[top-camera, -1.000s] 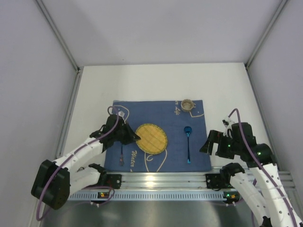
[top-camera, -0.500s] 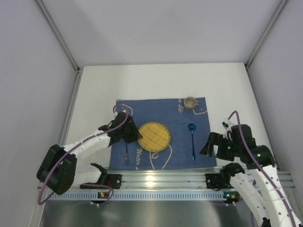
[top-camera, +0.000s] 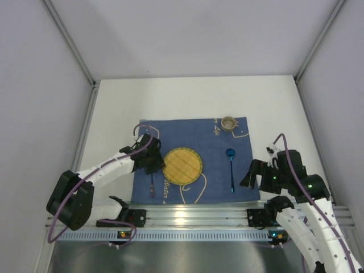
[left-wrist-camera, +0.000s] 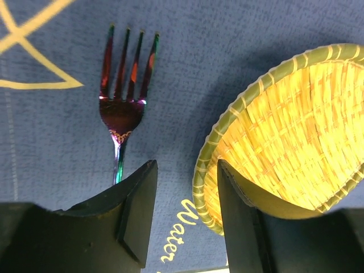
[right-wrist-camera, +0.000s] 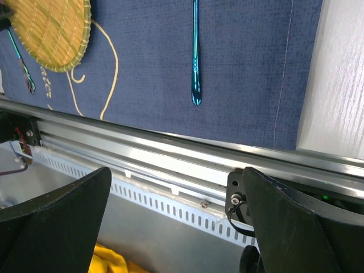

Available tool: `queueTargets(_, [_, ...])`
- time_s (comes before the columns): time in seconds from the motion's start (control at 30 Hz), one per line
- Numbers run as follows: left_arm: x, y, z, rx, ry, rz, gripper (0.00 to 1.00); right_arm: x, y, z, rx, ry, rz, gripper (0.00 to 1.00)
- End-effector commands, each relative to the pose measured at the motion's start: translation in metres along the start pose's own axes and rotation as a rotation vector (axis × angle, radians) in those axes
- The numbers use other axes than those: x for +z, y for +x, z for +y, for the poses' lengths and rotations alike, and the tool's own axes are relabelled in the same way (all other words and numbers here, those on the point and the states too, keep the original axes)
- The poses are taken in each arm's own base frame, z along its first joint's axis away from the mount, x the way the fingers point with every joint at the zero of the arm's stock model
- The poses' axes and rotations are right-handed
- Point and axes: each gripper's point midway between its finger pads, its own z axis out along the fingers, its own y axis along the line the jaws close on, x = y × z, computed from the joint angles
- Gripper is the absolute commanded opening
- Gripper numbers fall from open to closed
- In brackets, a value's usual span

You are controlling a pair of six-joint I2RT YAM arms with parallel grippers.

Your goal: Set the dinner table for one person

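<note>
Placemat (top-camera: 187, 133) on the counter (top-camera: 170, 96); on it, fork (top-camera: 152, 185) left of woven plate (top-camera: 182, 165), spoon (top-camera: 231, 168) right, cup (top-camera: 228, 123) far right.

1. A dark blue placemat (top-camera: 193, 136) with pale line drawings and lettering lies flat, its near edge by a metal rail (top-camera: 193, 215).
2. A round yellow woven plate (top-camera: 182, 165) with a green rim sits on the placemat, left of its middle.
3. A shiny rainbow-tinted fork (left-wrist-camera: 122, 108) with 4 tines lies on the placemat just left of the plate.
4. A blue spoon (top-camera: 231, 169) lies right of the plate, well apart, bowl at the far end.
5. A small cup (top-camera: 228, 123) stands at the placemat's far right corner.
</note>
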Motion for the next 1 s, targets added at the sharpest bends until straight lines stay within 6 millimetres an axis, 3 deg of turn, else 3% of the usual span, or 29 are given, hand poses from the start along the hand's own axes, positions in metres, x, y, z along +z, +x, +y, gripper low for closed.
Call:
queueTargets(0.0, [-0.021, -0.025, -0.015, 0.012, 0.013, -0.071, 0.52, 0.003, -0.009, 0.004, -0.01, -0.019, -0.019, 1.0])
queueTargets(0.17, [-0.048, -0.048, -0.039, 0.039, 0.068, -0.13, 0.53, 0.003, -0.013, 0.007, -0.014, -0.025, -0.015, 1.0])
queueTargets(0.27, [-0.075, -0.073, -0.06, 0.078, 0.115, -0.203, 0.54, 0.001, -0.018, 0.011, -0.016, -0.033, -0.023, 1.0])
queueTargets(0.47, [-0.12, -0.129, -0.073, 0.278, 0.084, -0.407, 0.57, -0.008, -0.032, 0.024, -0.026, -0.059, -0.055, 1.0])
queueTargets(0.53, [-0.127, -0.147, -0.063, 0.36, 0.007, -0.454, 0.61, -0.01, -0.036, 0.027, -0.029, -0.066, -0.06, 0.99])
queueTargets(0.63, [-0.135, -0.195, -0.036, 0.376, -0.129, -0.593, 0.68, -0.011, -0.038, 0.029, -0.031, -0.068, -0.064, 1.0])
queueTargets(0.7, [-0.12, -0.207, -0.008, 0.386, -0.109, -0.584, 0.69, -0.012, -0.039, 0.029, -0.028, -0.067, -0.069, 1.0])
queueTargets(0.73, [-0.123, -0.225, -0.009, 0.364, -0.069, -0.661, 0.68, -0.011, -0.039, 0.028, -0.026, -0.066, -0.07, 1.0])
queueTargets(0.77, [-0.106, -0.219, 0.009, 0.353, -0.088, -0.652, 0.69, -0.01, -0.038, 0.028, -0.025, -0.065, -0.067, 1.0])
queueTargets(0.87, [-0.108, -0.243, 0.044, 0.321, -0.109, -0.824, 0.73, -0.008, -0.042, 0.026, -0.023, -0.049, -0.07, 1.0])
queueTargets(0.97, [-0.093, -0.247, 0.053, 0.334, -0.088, -0.921, 0.75, -0.007, -0.05, 0.025, -0.021, -0.027, -0.088, 1.0])
